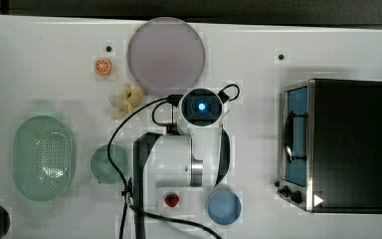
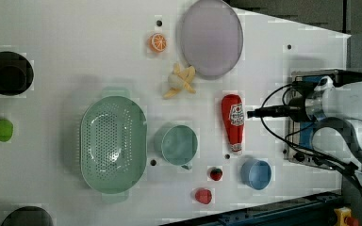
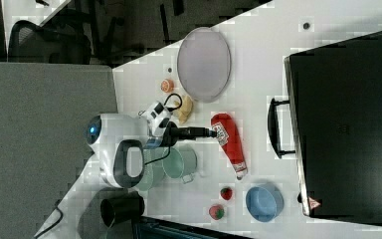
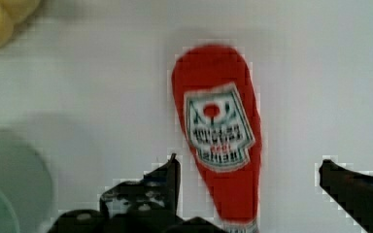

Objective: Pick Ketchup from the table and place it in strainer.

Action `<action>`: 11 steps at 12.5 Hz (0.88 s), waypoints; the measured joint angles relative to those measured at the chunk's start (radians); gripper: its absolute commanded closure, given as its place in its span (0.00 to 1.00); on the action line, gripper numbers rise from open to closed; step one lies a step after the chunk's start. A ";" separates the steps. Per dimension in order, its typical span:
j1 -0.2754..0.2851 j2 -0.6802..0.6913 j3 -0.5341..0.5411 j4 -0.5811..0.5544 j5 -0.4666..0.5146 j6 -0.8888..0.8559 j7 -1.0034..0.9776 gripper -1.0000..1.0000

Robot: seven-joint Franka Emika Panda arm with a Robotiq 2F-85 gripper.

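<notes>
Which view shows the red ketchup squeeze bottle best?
The left view: the red ketchup squeeze bottle lies whole and unobstructed on the table. The right view shows it partly crossed by the arm; the wrist view crops its cap end.

2 strawberries (image 2: 216, 173), 2 cups (image 2: 179, 144)

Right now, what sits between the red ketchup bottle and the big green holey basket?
In the left view, a round green cup sits between the red ketchup squeeze bottle and the mint-green perforated strainer.
</notes>
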 measured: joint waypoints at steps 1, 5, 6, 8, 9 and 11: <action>0.001 0.020 -0.001 -0.006 0.001 0.027 -0.005 0.00; 0.006 0.147 0.003 -0.039 -0.023 0.171 -0.023 0.00; 0.011 0.182 -0.002 -0.045 -0.051 0.178 -0.026 0.00; 0.011 0.231 -0.001 -0.063 -0.088 0.199 -0.035 0.00; 0.011 0.250 0.001 -0.068 -0.088 0.218 -0.036 0.00; 0.017 0.273 0.003 -0.066 -0.084 0.226 -0.036 0.15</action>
